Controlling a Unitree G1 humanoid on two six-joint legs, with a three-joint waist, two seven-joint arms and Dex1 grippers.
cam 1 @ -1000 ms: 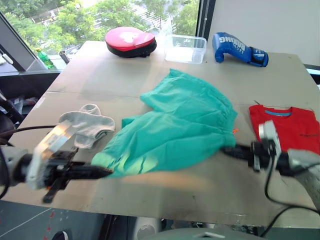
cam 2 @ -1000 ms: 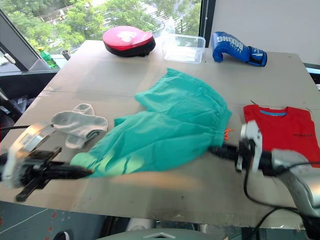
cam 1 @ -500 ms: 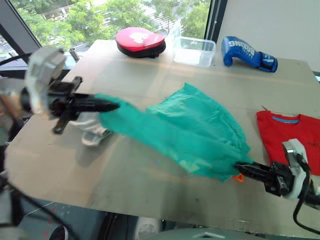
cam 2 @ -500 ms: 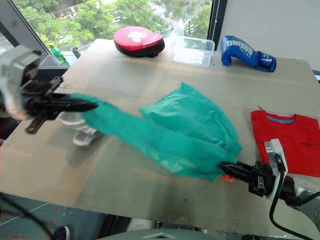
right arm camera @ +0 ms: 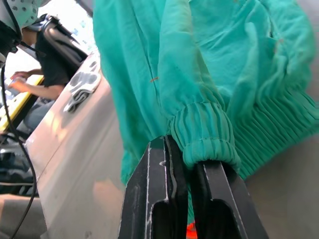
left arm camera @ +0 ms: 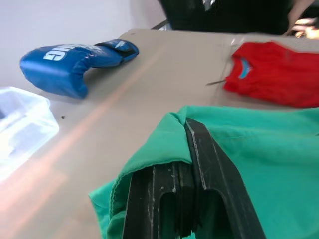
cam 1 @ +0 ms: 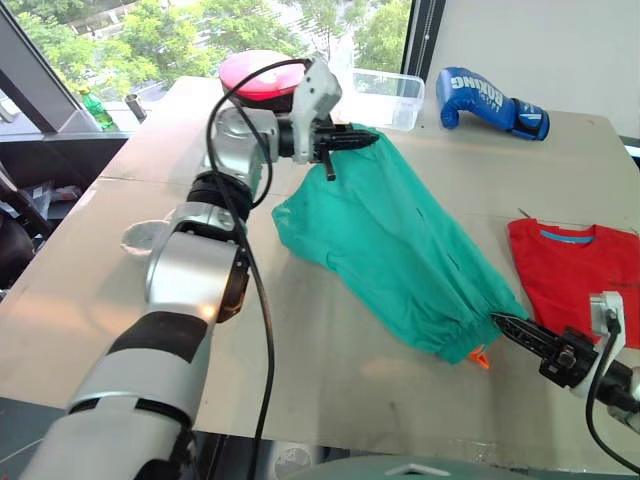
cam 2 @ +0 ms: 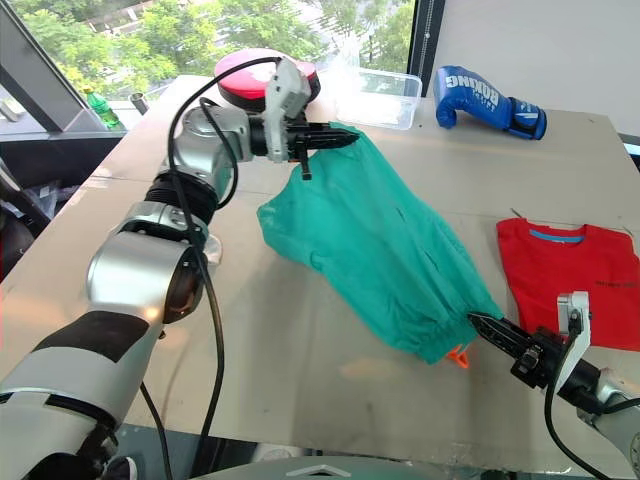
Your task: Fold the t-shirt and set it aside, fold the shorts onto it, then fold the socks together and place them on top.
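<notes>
The teal-green shorts (cam 1: 400,240), thin and softly creased, stretch diagonally across the middle of the pale brown worktop (cam 1: 300,370), pinched at both ends. The left gripper (cam 1: 362,139) is closed on one hem toward the far edge, lifting the fabric; the right gripper (cam 1: 508,325) is clamped on the ribbed, gathered elastic waistband near the front right, where an orange drawstring (cam 1: 480,357) tip pokes out. The red t-shirt (cam 1: 575,270), folded flat with its blue neck band showing, lies by the right edge, just beside the shorts' waistband. A light grey sock (cam 1: 142,235) peeks out near the left edge, mostly hidden behind the left arm. Along the far edge sit a round red pad (cam 1: 255,72), a clear plastic tub (cam 1: 385,88) whose contents cannot be made out, and a glossy blue boxing glove (cam 1: 490,98). Green trees (cam 1: 150,40) fill the window behind.
</notes>
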